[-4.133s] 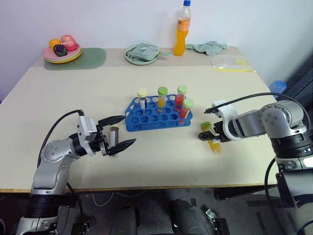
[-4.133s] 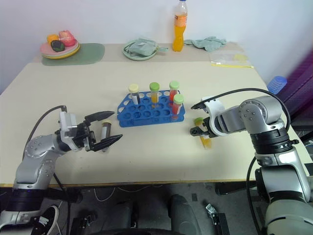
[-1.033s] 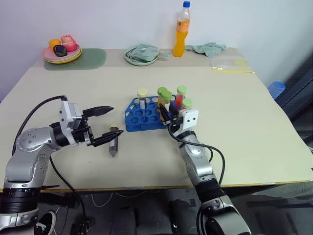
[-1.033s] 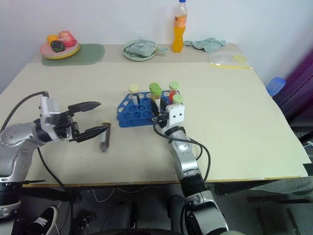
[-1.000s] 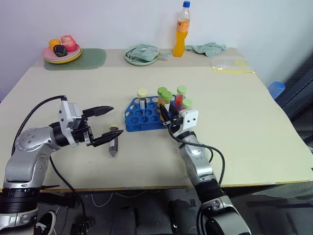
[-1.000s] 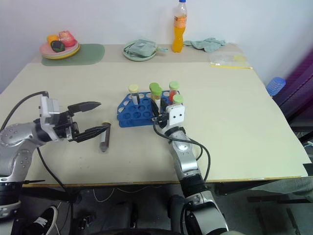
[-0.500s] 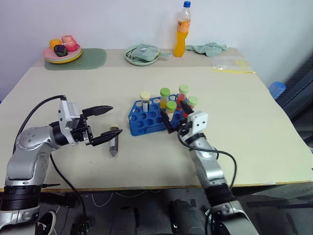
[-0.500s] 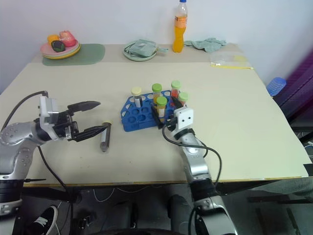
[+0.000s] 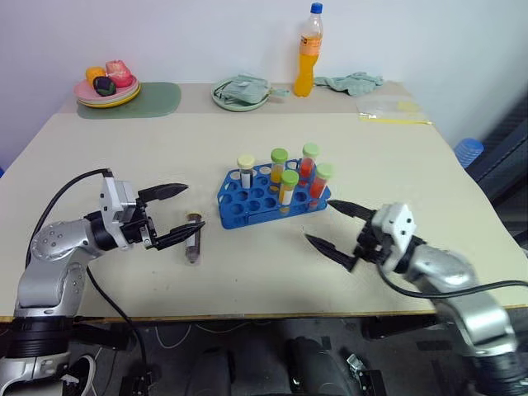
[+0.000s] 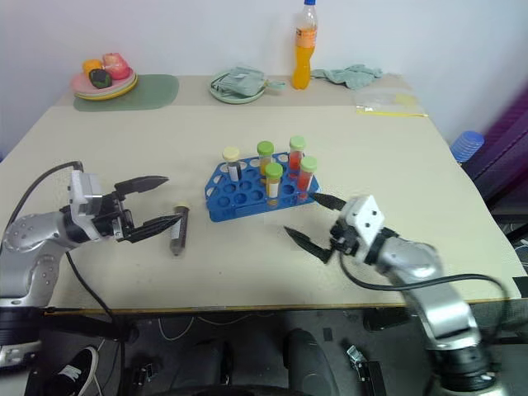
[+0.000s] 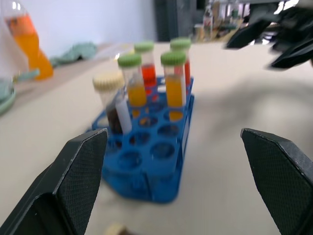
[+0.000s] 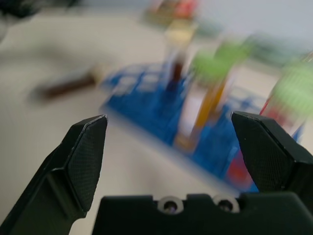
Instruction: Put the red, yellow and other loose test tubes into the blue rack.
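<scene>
The last loose clear plastic tube with dark contents (image 9: 193,240) lies beside the bright blue plastic rack (image 9: 247,206). The left gripper (image 9: 176,213), fingers wide apart and empty, should descend and straddle it at mid-length. The right gripper (image 9: 336,228) is also spread open and empty.

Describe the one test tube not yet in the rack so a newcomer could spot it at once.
Start at the blue rack in the middle of the table. To its left, near the left gripper, a tube lies flat. It is the only one lying down, with dark contents; the other five stand upright in the rack.

Glossy blue plastic rack (image 9: 268,202), matt table (image 9: 124,157)
</scene>
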`<state>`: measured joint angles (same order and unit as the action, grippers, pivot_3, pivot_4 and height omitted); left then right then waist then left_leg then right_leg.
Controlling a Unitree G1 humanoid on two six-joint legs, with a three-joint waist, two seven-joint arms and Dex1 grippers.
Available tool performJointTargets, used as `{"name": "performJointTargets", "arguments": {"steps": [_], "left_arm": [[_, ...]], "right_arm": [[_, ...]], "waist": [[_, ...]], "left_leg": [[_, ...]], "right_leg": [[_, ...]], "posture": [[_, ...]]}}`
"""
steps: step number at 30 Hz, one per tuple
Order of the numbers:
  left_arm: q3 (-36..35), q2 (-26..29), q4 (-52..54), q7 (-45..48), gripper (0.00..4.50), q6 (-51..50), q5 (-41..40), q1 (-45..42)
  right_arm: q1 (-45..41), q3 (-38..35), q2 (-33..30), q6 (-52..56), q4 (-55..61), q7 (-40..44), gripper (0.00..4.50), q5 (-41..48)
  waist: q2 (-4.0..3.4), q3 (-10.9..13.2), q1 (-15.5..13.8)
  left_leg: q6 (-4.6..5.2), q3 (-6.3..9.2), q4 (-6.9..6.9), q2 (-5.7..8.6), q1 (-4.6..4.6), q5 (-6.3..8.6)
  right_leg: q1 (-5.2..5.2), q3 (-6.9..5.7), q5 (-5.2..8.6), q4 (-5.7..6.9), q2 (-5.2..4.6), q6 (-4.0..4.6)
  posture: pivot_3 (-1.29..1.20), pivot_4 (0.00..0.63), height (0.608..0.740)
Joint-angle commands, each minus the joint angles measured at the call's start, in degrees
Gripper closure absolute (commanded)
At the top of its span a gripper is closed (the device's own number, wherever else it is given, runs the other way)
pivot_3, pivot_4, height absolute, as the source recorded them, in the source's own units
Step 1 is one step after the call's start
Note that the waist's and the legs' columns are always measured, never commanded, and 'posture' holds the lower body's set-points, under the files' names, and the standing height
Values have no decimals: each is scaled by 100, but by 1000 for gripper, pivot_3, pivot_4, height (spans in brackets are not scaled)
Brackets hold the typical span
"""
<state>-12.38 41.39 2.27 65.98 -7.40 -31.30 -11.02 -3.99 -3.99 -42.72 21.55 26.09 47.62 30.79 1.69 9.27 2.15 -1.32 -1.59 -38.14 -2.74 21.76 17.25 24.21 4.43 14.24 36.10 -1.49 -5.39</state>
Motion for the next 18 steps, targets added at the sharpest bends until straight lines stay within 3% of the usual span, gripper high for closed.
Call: {"name": "performJointTargets", "arguments": {"steps": [1,7,13,18], "left_arm": [[-219,325,298,-135,0,-383,-10,217],[-152,619,633,-1542,0,-1424,738,489],[-305,728,1682,-2746,0,-3796,283,84],[-684,432,1873,-3439,0,-5639,-475,-711]], "right_arm": [[-405,-564,-522,250,438,925,47,959],[-1049,-385,-596,248,112,1340,47,1050],[-1292,-74,-312,95,-242,1427,47,788],[-1409,171,57,104,-161,1147,47,615]], "waist": [[0,2,42],[3,3,16],[13,7,-35],[12,8,-14]], "left_leg": [[0,0,0,-5,-4,0],[5,0,13,-13,-30,3],[5,-1,9,-4,-20,3],[5,0,9,-4,-25,3]], "right_leg": [[-1,0,0,1,5,0],[-16,1,1,2,15,-1],[-16,1,1,0,0,-3],[-16,1,-1,3,5,-5]], "posture": [[0,150,740],[0,150,740],[0,150,740],[0,150,740]]}}
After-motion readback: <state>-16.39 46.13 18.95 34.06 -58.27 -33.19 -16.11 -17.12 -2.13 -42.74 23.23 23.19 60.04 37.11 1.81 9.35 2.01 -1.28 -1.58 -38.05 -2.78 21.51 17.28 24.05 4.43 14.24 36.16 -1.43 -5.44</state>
